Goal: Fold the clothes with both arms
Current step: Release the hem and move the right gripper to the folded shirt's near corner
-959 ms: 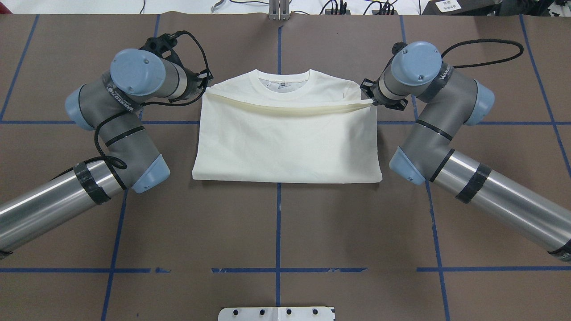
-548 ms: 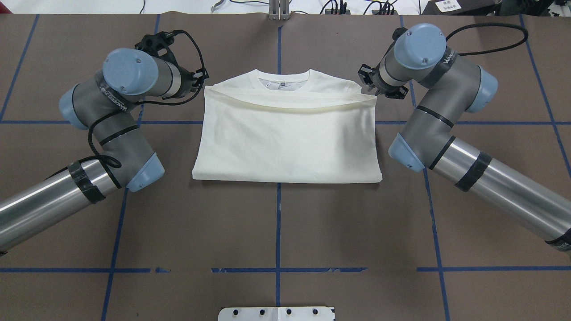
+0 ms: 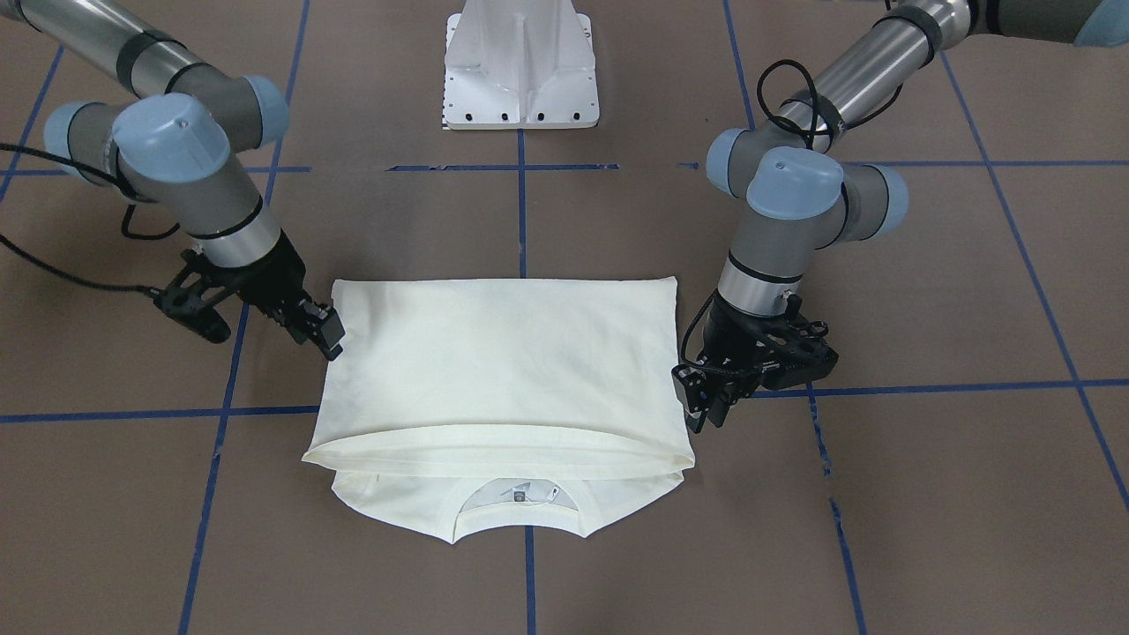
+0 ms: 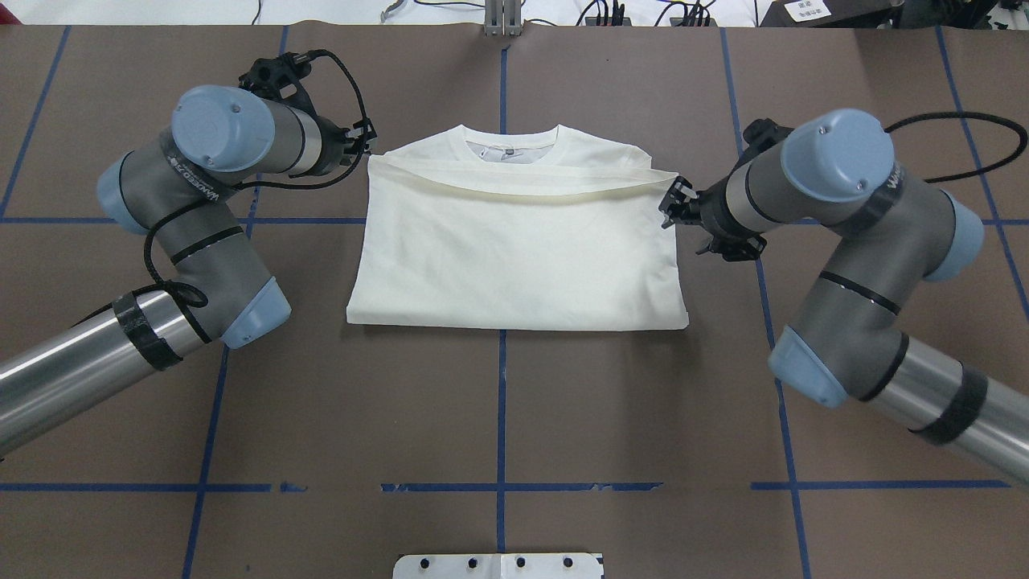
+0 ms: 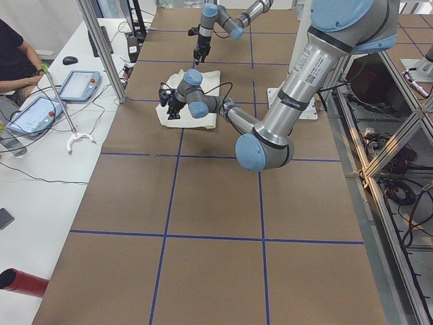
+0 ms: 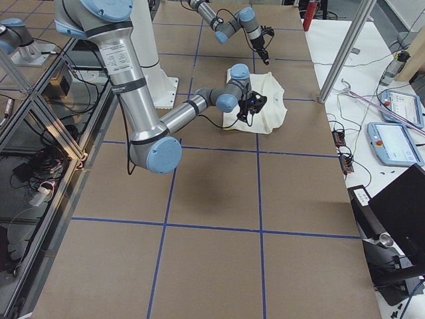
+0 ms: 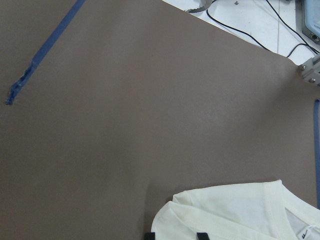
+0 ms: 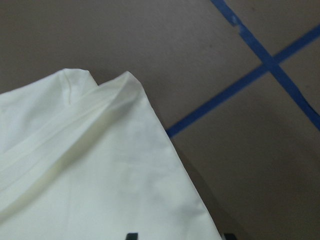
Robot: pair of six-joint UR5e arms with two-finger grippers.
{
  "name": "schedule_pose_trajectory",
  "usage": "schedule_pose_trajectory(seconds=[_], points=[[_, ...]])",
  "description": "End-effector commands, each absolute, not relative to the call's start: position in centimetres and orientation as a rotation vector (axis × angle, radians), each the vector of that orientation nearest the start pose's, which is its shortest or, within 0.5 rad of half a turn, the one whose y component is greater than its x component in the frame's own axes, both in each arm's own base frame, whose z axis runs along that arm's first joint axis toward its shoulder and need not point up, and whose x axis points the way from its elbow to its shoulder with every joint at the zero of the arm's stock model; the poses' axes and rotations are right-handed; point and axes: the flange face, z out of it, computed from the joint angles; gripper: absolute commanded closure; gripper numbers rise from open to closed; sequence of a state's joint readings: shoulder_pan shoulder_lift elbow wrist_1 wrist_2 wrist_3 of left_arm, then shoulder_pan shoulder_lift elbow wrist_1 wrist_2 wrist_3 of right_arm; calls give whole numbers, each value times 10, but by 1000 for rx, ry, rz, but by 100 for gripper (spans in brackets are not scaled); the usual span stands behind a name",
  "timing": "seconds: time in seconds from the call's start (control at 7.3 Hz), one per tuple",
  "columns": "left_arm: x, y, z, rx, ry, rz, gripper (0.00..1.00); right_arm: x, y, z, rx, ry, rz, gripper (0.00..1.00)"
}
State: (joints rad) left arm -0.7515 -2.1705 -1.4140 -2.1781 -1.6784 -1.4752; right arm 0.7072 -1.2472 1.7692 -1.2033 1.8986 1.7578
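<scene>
Shirt (image 4: 514,257): cream-white, folded in half into a wide rectangle, plain side up; no print showing.
Location: flat on the table (image 4: 498,418), in its middle and toward the far edge from the robot, across the central line of blue tape (image 4: 501,402).
Hem (image 4: 514,181): doubled over onto the upper body, running from side to side just short of the neckline; slightly puffed, not pressed flat.
Collar (image 4: 510,145): on the far side from the robot, uncovered, with a small label inside the neck.
Left gripper (image 4: 366,147): low, just beside the shirt's far left corner; in the wrist view the two black fingertips (image 7: 201,235) stand apart with the cloth corner seen between them; nothing clamped.
Right gripper (image 4: 671,205): just beside the shirt's right edge, a little below the hem's end; its fingertips (image 8: 131,236) also spread wide, cloth lying under them; nothing clamped.
Table surface: brown covering marked with a blue tape grid.
Base plate (image 3: 520,79): white, on the robot's side of the table, well apart from the shirt.
Surroundings: a seated person (image 5: 17,61) at a white side bench with tablets and cables.
</scene>
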Motion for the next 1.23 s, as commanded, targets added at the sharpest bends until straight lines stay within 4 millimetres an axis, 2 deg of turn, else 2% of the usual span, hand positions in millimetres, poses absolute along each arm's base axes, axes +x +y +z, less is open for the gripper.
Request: schedule_pose_trajectory(seconds=[0.0, 0.41, 0.55, 0.69, 0.82, 0.96, 1.1], points=[[449, -588, 308, 348, 1009, -539, 60, -431, -407, 369, -81, -914, 739, 21], [448, -588, 308, 352, 1004, -542, 60, -449, -396, 376, -99, -895, 777, 19], [447, -586, 309, 351, 1002, -543, 60, -462, -396, 388, -80, -868, 776, 19], [444, -584, 308, 352, 1007, -541, 60, -471, -402, 384, -77, -871, 780, 26], [444, -583, 308, 352, 1008, -541, 60, -471, -401, 385, -77, -868, 782, 52], [443, -583, 307, 353, 1010, -541, 60, -469, -401, 382, -78, -876, 786, 100], [444, -582, 307, 351, 1011, -542, 60, -468, -400, 382, -80, -876, 783, 100]])
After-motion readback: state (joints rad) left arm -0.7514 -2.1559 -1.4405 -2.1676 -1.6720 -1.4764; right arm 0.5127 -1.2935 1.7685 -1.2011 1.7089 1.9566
